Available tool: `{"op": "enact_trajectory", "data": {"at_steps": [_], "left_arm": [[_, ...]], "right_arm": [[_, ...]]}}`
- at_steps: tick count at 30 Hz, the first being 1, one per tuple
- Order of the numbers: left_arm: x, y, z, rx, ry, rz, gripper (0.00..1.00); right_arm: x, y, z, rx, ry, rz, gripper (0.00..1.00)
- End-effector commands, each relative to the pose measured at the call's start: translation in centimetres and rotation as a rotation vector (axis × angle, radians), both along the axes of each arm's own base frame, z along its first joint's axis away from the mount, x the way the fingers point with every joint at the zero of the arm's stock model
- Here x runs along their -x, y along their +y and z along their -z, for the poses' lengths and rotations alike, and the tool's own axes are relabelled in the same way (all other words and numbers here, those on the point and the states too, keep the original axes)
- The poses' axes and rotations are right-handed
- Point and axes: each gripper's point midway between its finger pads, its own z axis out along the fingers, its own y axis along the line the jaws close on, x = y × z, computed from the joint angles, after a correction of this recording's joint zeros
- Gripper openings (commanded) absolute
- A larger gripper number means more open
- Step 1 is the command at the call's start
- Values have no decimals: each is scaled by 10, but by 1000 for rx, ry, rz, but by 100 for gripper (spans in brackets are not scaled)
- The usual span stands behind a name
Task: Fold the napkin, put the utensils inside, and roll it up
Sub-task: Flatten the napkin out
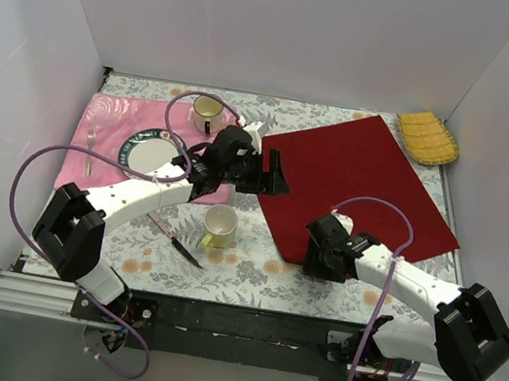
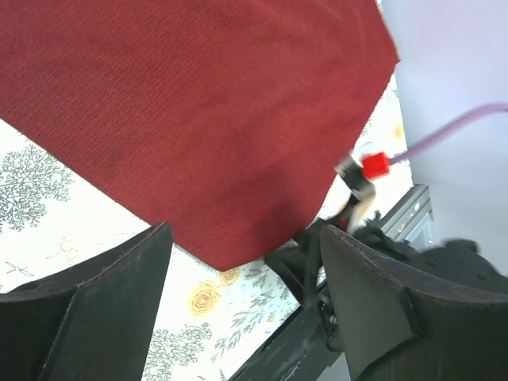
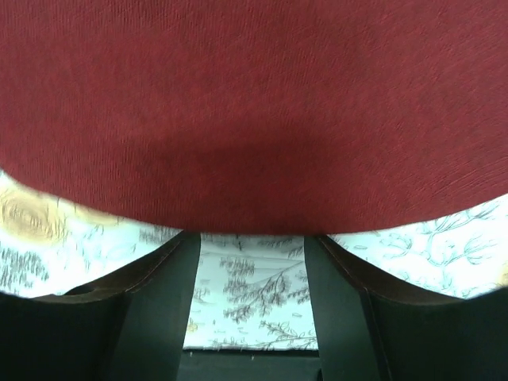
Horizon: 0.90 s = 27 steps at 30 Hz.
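The maroon napkin point(image 1: 359, 184) lies flat and unfolded on the right half of the table. My left gripper point(image 1: 272, 176) is open and hovers at the napkin's left edge. In the left wrist view the napkin point(image 2: 198, 119) fills the top, and its near corner points down between the spread fingers point(image 2: 119, 294). My right gripper point(image 1: 318, 251) is open at the napkin's near edge. In the right wrist view the cloth edge point(image 3: 254, 159) lies across, right at the fingertips point(image 3: 159, 286). A black-handled knife point(image 1: 178, 242) lies at front left. A small fork point(image 1: 91, 150) lies on the pink cloth.
A pale pink cloth point(image 1: 113, 126) at the left carries a plate point(image 1: 149, 157). One cup point(image 1: 207, 111) stands at the back and another cup point(image 1: 220, 226) stands near the knife. A yellow ribbed cloth point(image 1: 428, 137) lies in the back right corner. White walls enclose the floral tablecloth point(image 1: 250, 274).
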Motion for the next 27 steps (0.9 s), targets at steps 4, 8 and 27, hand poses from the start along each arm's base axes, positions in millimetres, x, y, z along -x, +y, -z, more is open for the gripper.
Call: {"op": "enact_trajectory", "data": {"at_steps": [4, 8, 27], "left_arm": [[8, 5, -47, 67, -76, 1, 75], [7, 6, -53, 69, -84, -5, 75], [8, 0, -48, 80, -65, 22, 75]], "right_arm": [[-100, 5, -47, 179, -247, 1, 66], [-159, -3, -71, 241, -308, -24, 67], [-131, 47, -73, -12, -305, -305, 75]]}}
